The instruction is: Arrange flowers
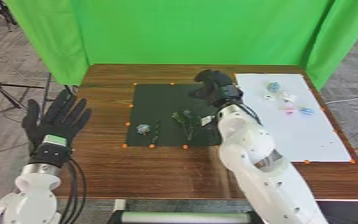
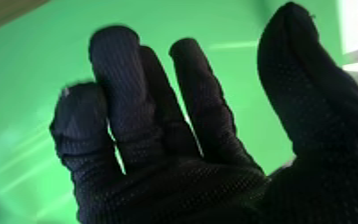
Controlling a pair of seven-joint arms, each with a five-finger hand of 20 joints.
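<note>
Currently, right hand: the glove (image 1: 213,86) is over the far right part of the dark mat, near the white sheet; in the wrist view its fingers (image 2: 124,95) are loosely extended, with narrow gaps between them, and the thumb stands wide apart.
Left hand: palm (image 1: 51,131) at the worktop's left edge, fingers spread wide and pointing away from the robot.
Green leafy stems: on the dark mat (image 1: 167,105), these (image 1: 190,122) lie nearer the robot than the right fingers and slightly to their left, well apart from the left fingers.
Pale blue flower: on the same mat, it (image 1: 143,129) lies between the two hands, nearer the robot than the right fingers and well to their left.
Thin dark stem: just beside the pale blue flower, on its right (image 1: 156,133).
Blooms on the white sheet: a blue flower head (image 1: 273,87), a pink bloom (image 1: 289,111) and a light blue bloom (image 1: 306,111) all lie to the right of the right fingers, apart from them; the pink and light blue ones are close together.
White sheet: right part of the worktop (image 1: 104,170), its bare surface (image 1: 309,142) stretching toward the robot.
Green curtain: behind the worktop (image 1: 193,30).
</note>
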